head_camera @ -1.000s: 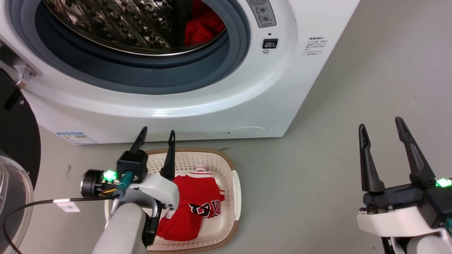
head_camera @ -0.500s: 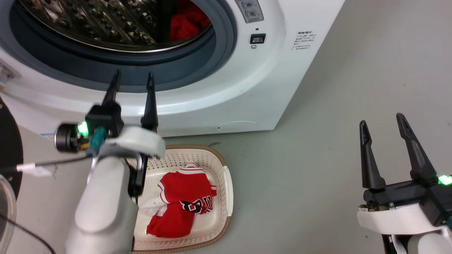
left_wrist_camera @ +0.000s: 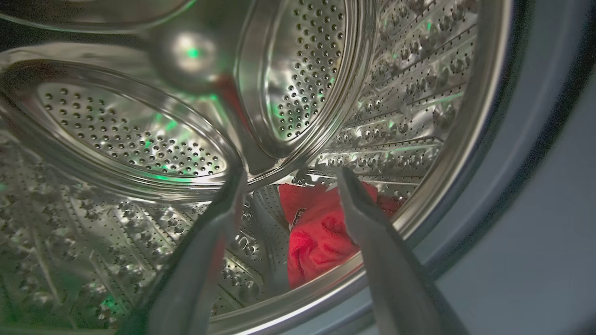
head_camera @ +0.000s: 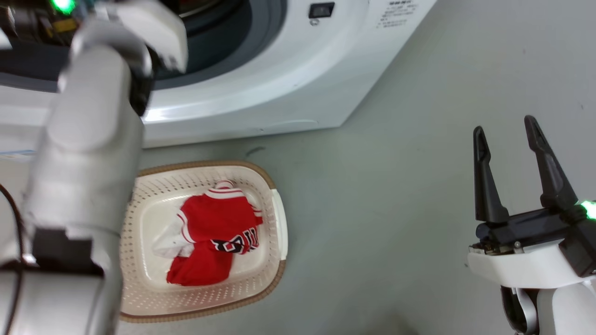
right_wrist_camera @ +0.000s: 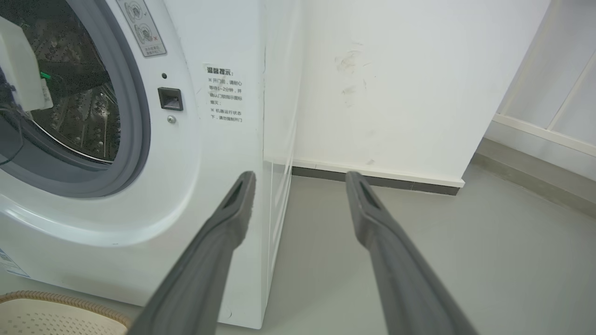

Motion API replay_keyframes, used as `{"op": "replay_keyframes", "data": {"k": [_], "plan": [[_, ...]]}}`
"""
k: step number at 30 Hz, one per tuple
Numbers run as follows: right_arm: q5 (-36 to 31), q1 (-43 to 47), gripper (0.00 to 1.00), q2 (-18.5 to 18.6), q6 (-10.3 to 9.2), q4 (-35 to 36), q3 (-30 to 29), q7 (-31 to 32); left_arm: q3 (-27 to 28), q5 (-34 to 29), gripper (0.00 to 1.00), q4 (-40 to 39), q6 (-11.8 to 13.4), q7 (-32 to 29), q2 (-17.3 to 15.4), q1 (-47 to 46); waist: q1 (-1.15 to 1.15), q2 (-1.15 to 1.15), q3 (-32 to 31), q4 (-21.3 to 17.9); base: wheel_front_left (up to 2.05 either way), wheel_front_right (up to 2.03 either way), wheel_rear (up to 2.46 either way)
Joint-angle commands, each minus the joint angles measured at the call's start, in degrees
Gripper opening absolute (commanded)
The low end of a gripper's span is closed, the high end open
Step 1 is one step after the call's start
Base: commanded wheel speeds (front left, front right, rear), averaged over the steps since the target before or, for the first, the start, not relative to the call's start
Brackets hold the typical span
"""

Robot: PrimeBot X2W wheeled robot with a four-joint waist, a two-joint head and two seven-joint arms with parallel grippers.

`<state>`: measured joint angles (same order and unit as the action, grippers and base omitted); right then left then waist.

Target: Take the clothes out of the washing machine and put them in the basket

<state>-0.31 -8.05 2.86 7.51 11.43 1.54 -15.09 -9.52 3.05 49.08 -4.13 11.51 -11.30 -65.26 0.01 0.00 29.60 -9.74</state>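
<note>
- Head view: red jersey (head_camera: 209,232) lying in the basket (head_camera: 278,218) on the floor, just in front of the washing machine (head_camera: 260,88); right tool (head_camera: 505,125) wide open, empty.
- Left wrist view: left tool (left_wrist_camera: 292,173) spread, holding nothing; red garment (left_wrist_camera: 316,232) low in the drum (left_wrist_camera: 116,139), near its front rim.
- Right wrist view: fingers apart, nothing between them.

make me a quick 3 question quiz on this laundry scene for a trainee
1. True or false: the left claw is open and points into the washing machine drum.
2. The jersey with lettering lies: A in the drum, B in the basket, C in the left claw.
3. What does the right claw hold?
Key: 1 true; 2 B; 3 nothing, it is open.
</note>
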Motion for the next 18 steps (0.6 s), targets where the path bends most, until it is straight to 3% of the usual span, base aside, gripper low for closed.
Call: {"op": "replay_keyframes", "data": {"k": [1,10,18], "plan": [[0.2,-0.7,1.0,0.0,-0.04,0.2,0.2,-0.1,-0.3,-0.3,1.0,1.1,-0.4,-0.8,-0.6,-1.6,-0.01,0.0,2.2,-1.7,0.0,0.0,0.0],[2.0,-3.3,1.0,0.0,-0.04,0.6,0.5,-0.1,-3.0,1.2,1.0,14.8,-3.0,-15.7,-2.4,-19.1,-0.01,0.0,8.1,-5.0,0.0,0.0,0.0],[3.1,-5.3,1.0,0.0,-0.04,1.2,1.2,-0.1,-5.3,6.3,1.0,20.7,-3.3,-27.2,-2.6,-26.3,-0.01,0.0,12.2,-6.9,0.0,0.0,0.0]]}}
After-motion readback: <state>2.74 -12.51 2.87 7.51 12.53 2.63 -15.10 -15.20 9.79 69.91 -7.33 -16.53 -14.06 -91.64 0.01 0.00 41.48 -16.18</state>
